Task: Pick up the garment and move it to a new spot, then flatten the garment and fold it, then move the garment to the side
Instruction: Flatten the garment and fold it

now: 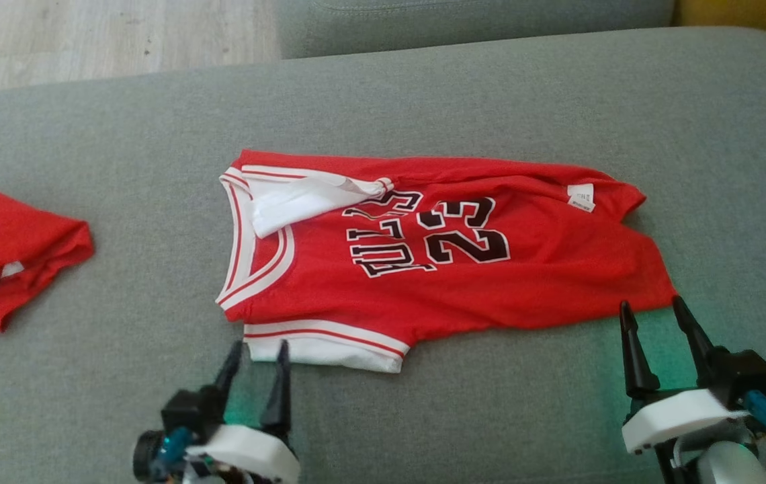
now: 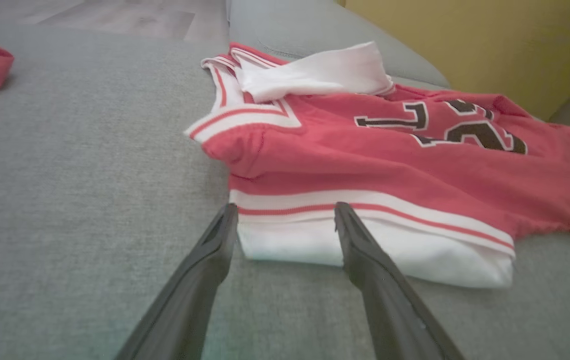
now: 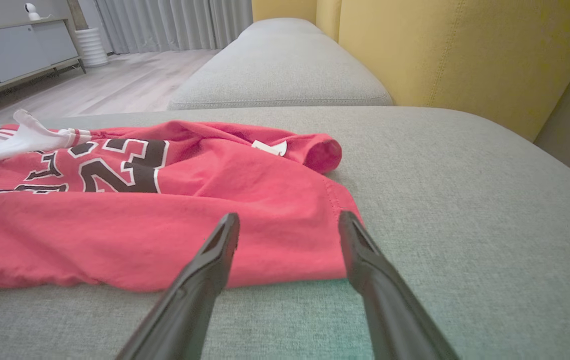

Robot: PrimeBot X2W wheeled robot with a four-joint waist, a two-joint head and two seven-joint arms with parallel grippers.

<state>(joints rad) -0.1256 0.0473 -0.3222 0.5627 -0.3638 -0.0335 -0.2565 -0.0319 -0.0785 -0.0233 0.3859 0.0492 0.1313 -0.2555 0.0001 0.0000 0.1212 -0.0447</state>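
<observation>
While the red jersey lies print side up near the middle of the grey cushion, its long axis runs across the head view, with the neckline toward the robot's left and the hem toward its right. The near long edge therefore faces both arms. The left gripper stands at the neck end, jaws wide apart and holding nothing. Its fingertips bracket the corner of the white-banded armhole, and whether they touch the cloth cannot be told. The right gripper stands at the opposite end, likewise fully spread and empty, its tips just beside the hem corner. In both wrist views the fabric lies directly ahead of the fingers, along their own line. Each arm is thus the nearer one for its own end of the garment, and neither would need to cross over. The far edge is not flat: a white flap is turned over by the neckline and the far hem is rumpled near the label. Flattening appears unfinished, so the coming move probably calls for a short forward reach and a pinch at both near corners. A second red cloth lies well apart at the cushion's left.
</observation>
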